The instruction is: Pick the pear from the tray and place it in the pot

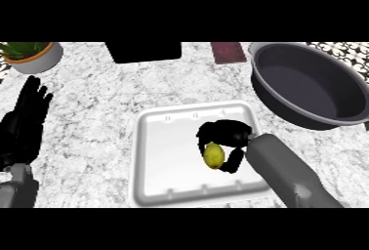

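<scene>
— Marbled grey-white counter [108, 97] fills the whole view, doesn't it? What sits closest to us?

— Nearest are the two grey forearms coming up from the lower edge. At the right, the right hand [225, 133] lies over the white tray [162, 166], its black fingers and thumb curled round the pear [213, 155].

— How tight is that curl?

— Fingers arch over the top of the fruit and come down either side of it, so the pear shows in the gap between them. Contact looks likely on both sides; whether the pear is off the tray floor I cannot tell.

— And the pear itself?

— Small, yellow-green, longer than wide, standing roughly lengthwise in the view, in the right half of the tray.

— What about the other hand?

— The left hand [25, 122] rests at the left edge, fingers straight and pointing up, holding nothing, well apart from the tray.

— Farther back?

— A dark grey pot [338, 117] with a pale rim lies beyond the tray at upper right, tilted toward us. Along the far edge are a black block [144, 51], a dark red item [228, 52] and a potted plant [32, 53] at the left corner.
</scene>
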